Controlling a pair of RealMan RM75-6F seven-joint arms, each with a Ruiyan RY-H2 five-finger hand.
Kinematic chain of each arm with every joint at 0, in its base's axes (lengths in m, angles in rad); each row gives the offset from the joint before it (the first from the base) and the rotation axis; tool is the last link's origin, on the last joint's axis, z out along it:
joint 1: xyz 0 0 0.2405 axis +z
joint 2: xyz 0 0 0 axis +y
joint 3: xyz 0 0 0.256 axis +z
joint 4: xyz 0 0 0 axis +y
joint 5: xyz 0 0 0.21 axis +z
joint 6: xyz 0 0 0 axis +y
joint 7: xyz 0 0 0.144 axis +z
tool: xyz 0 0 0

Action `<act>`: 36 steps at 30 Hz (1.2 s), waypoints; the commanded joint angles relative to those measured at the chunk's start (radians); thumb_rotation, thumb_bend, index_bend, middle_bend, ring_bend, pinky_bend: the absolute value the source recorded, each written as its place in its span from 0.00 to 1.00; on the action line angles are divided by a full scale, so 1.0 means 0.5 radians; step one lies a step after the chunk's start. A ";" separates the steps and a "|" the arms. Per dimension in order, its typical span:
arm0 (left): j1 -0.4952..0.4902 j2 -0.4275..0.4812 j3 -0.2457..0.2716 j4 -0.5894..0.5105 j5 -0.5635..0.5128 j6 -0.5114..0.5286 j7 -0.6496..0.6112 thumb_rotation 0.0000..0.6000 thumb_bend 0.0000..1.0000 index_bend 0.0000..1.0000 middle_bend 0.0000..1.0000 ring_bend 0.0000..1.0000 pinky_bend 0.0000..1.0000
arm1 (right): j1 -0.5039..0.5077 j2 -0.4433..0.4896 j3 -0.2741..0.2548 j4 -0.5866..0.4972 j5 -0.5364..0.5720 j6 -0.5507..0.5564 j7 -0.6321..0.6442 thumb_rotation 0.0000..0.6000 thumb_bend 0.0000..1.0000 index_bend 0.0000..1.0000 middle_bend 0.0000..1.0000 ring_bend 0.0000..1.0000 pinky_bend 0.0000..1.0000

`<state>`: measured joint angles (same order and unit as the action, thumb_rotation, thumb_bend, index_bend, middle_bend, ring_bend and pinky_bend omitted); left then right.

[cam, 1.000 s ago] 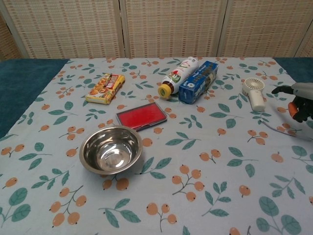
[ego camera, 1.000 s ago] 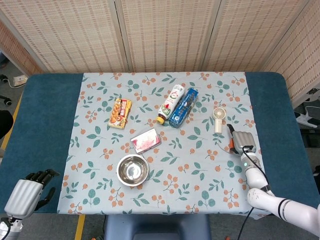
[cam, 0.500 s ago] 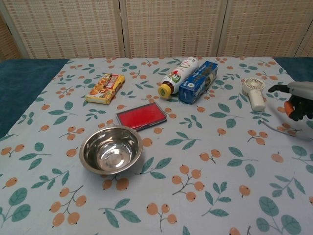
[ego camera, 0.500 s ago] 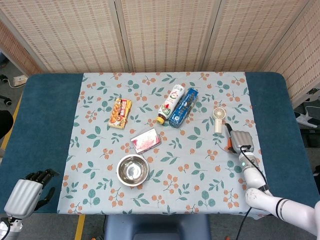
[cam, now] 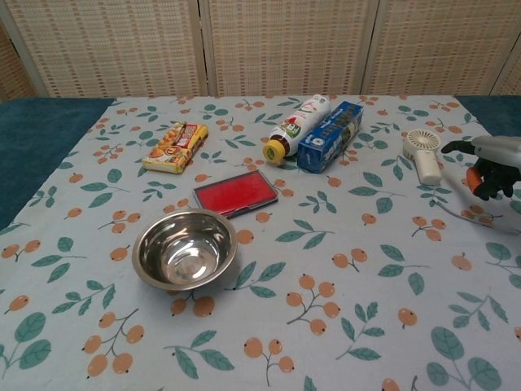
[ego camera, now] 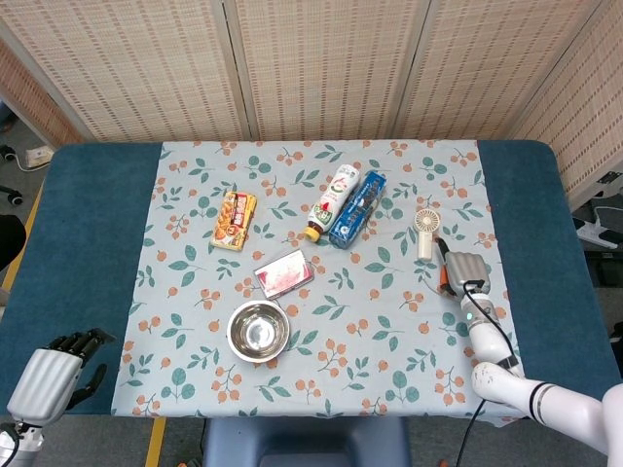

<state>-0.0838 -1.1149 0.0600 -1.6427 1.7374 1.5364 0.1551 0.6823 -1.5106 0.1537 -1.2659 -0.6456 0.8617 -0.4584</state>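
My right hand (ego camera: 465, 269) hovers low over the floral cloth at the right, just short of a small white handheld fan (ego camera: 425, 232) that lies flat. In the chest view the right hand (cam: 491, 163) has its thumb pointing at the fan (cam: 423, 153), its dark fingers bent downward, and nothing in it. My left hand (ego camera: 49, 377) hangs above the table's front left corner, holding nothing, fingers slightly apart. The chest view does not show it.
A white bottle (ego camera: 332, 199) and a blue box (ego camera: 357, 208) lie side by side at the centre back. A yellow snack pack (ego camera: 235, 220) lies to the left, with a red flat case (ego camera: 283, 272) and a steel bowl (ego camera: 257, 331) nearer the front. Wicker screens stand behind.
My right hand has crept a little to the left, closer to the fan. The left hand and the objects have not moved.
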 commanded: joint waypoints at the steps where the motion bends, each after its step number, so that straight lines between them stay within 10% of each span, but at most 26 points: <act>1: 0.000 0.001 -0.001 0.002 -0.003 -0.001 -0.002 1.00 0.43 0.32 0.31 0.37 0.49 | 0.004 -0.006 0.007 0.011 0.004 -0.005 0.004 1.00 0.78 0.00 0.70 0.57 0.58; 36: -0.001 0.006 -0.002 0.003 -0.011 -0.003 -0.019 1.00 0.43 0.32 0.31 0.37 0.49 | 0.044 -0.091 0.032 0.144 0.030 -0.068 0.005 1.00 0.78 0.00 0.70 0.57 0.58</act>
<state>-0.0841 -1.1121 0.0588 -1.6415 1.7321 1.5350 0.1456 0.7041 -1.5556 0.1698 -1.1940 -0.6307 0.8279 -0.4561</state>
